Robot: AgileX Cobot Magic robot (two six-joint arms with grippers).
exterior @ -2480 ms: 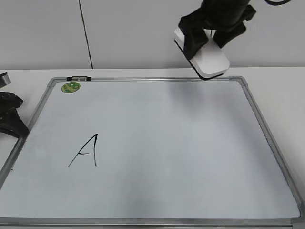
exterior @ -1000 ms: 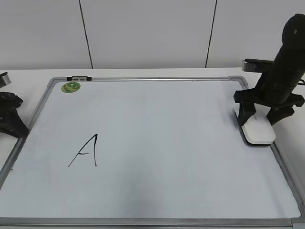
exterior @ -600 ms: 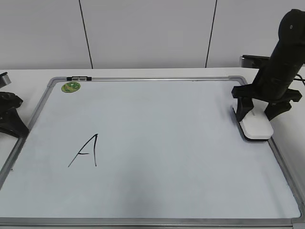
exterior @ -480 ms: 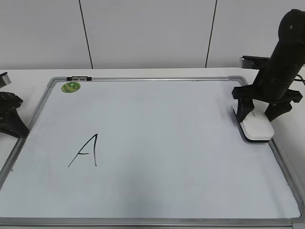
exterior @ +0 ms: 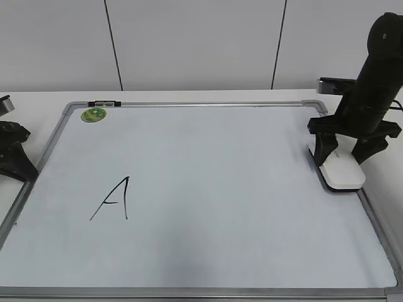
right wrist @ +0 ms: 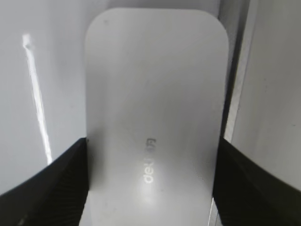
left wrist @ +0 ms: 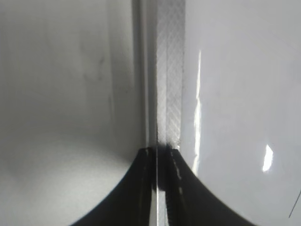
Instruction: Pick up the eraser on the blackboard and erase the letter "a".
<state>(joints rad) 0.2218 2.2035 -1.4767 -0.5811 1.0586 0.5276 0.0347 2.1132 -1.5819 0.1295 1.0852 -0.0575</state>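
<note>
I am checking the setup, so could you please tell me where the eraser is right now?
In the exterior view the eraser lies at the right edge of the blackboard, against its frame, between the jaws of the right gripper.

Green round magnet (exterior: 94, 114); capital "A" (exterior: 114, 199); white table (exterior: 38, 104).

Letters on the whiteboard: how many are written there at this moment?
1. A capital "A" in black marker sits on the lower left of the blackboard. No other letter shows; the eraser at the right edge could cover a small patch.
</note>
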